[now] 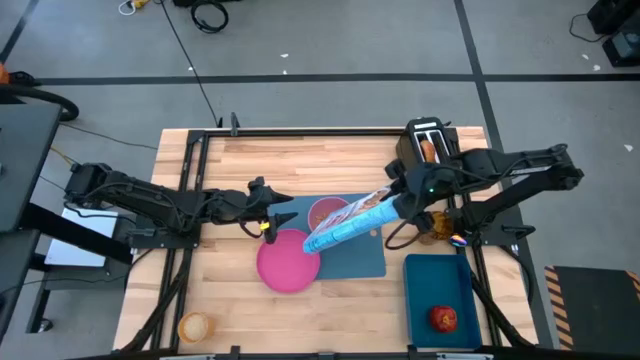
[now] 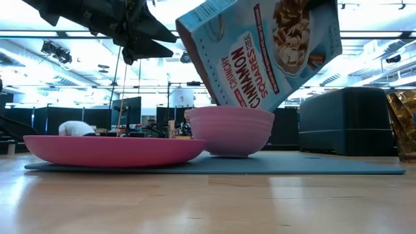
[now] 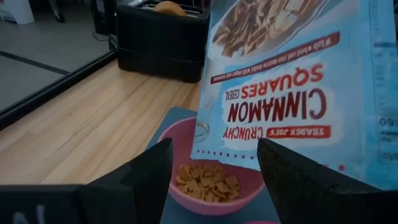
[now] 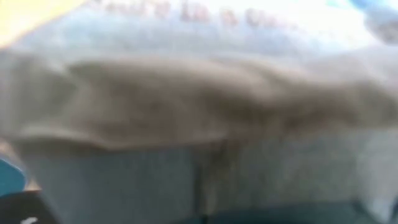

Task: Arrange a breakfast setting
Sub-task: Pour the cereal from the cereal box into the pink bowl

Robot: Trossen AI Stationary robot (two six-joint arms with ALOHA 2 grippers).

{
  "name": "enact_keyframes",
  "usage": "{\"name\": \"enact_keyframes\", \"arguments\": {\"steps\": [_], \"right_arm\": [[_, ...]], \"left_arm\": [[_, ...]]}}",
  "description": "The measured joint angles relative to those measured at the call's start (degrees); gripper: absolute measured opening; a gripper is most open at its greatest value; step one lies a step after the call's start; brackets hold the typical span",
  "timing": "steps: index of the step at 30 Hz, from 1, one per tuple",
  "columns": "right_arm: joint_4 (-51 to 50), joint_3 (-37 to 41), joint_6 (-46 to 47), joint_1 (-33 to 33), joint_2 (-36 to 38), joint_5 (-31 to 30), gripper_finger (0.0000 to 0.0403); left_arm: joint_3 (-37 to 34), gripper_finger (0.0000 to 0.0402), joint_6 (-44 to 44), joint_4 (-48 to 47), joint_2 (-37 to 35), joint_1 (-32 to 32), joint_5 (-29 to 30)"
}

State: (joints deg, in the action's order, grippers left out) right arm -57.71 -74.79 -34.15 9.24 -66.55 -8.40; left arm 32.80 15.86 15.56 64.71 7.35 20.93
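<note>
A light-blue cereal box (image 1: pixel 350 222) slants over the small pink bowl (image 1: pixel 325 212), which holds cereal pieces (image 3: pixel 205 183). The bowl and the pink round plate (image 1: pixel 288 262) rest on the blue mat (image 1: pixel 365 258). My right gripper (image 1: pixel 400 205) is shut on the box's raised end. My left gripper (image 1: pixel 275 222) is open and empty, above the plate's far-left edge, pointing at the bowl; in the left wrist view (image 3: pixel 214 180) the bowl shows between its fingers. The red apple (image 1: pixel 444 318) lies in the darker blue tray (image 1: pixel 438 290). The amber cup (image 1: pixel 432 235) stands right of the mat. My right gripper holds the cereal box by its raised end (image 1: pixel 388 208), coming from the table's right side. The box fills the right wrist view and hides the fingers. The box is lifted clear and tilted, its lower end (image 2: pixel 224 97) just over the bowl's rim.
The black toaster (image 1: pixel 425 140) stands at the far right edge with something tan in its slot. A round tan thing (image 1: pixel 195 325) lies at the near left corner. Bare wood shows on the table's left half and near edge.
</note>
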Motion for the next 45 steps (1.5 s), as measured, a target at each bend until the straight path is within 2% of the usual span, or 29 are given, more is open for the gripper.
{"name": "enact_keyframes", "arguments": {"steps": [7, 19, 22, 25, 31, 34, 36, 45], "right_arm": [[-1.61, -5.01, 0.05, -0.30, -3.76, 1.40, 0.0127], [-1.93, -5.22, 1.16, -0.62, -2.29, 1.45, 0.0127], [-1.79, -5.22, 0.79, -0.62, -2.60, 3.18, 0.0127], [-1.78, -5.15, 1.23, -0.64, -2.80, 1.23, 0.0127], [-0.85, -5.21, 2.45, -0.36, -2.53, 2.63, 0.0127], [-1.78, -5.15, 3.46, -0.22, -2.53, 0.32, 0.0127], [-1.54, -5.21, 2.97, -0.30, -2.53, 1.44, 0.0127], [-3.32, -5.18, 4.72, -0.21, -2.21, -0.70, 0.0127]], "left_arm": [[-0.02, 0.0242, 0.03, -0.95, 0.00, 0.00, 0.00], [-0.02, 0.0242, 0.05, -1.88, 0.00, 0.00, 0.01], [-0.02, 0.0242, 0.06, -1.88, 0.00, 0.00, 0.00], [-0.02, 0.0242, 0.31, -1.89, 0.00, 0.00, 0.00], [-0.02, 0.0242, 0.31, -1.91, 0.00, 0.00, 0.00], [-0.02, 0.0242, 0.37, -1.91, 0.01, 0.00, 0.00], [-0.02, 0.0242, 0.43, -1.91, 0.02, 0.00, 0.00], [-0.04, 0.0242, 0.47, -1.91, 0.02, 0.00, 0.00]]}}
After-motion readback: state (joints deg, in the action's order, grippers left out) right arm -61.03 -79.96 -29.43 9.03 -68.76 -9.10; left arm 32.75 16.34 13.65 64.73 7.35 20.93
